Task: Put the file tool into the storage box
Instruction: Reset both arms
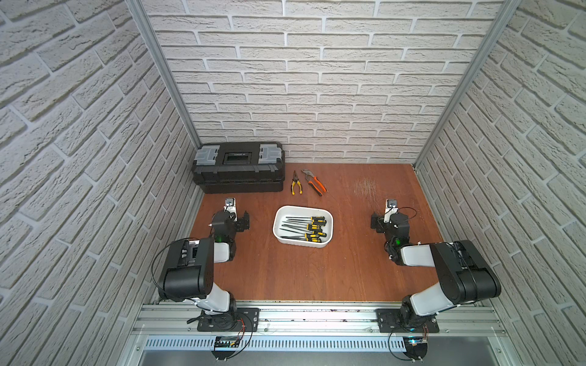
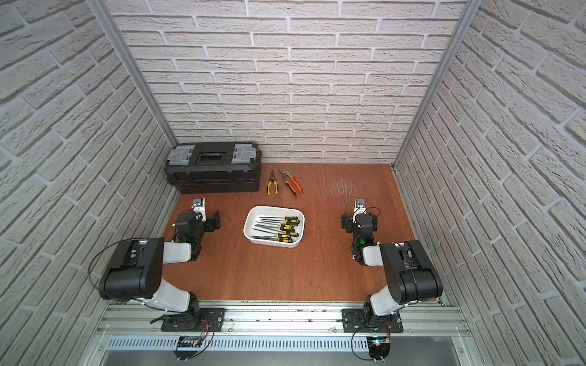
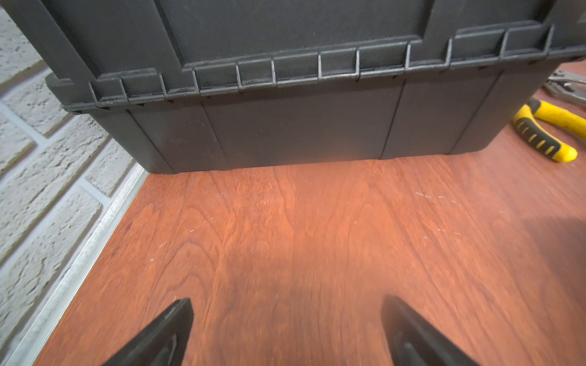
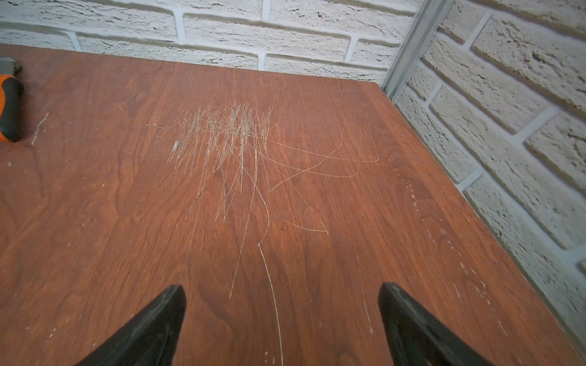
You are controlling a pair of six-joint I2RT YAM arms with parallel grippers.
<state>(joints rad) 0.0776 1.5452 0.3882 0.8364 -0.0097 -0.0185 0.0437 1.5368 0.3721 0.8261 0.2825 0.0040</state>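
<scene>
White plastic storage box [image 1: 276, 226] sits mid table [image 1: 348, 272], seen in both top views. File tools [image 1: 312, 227] lie inside: dark blades, black-yellow handles, overlapping, count hard to make out. Left gripper [image 3: 285, 304] and right gripper [image 4: 282, 291]: jaws wide, holding nothing. Black toolbox [image 1: 237, 171] fills far-left corner, yellow pliers [image 1: 295, 179] beside it. Bare wood from box to near edge.

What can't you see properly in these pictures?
Inside the black toolbox: its closed lid hides it in every view.
How many files lie in the storage box: too small and overlapping in both top views.
Orange pliers: the right wrist view's edge cuts off all but a handle end.
Yellow pliers: left wrist view shows only handles, one cut by the edge.
</scene>
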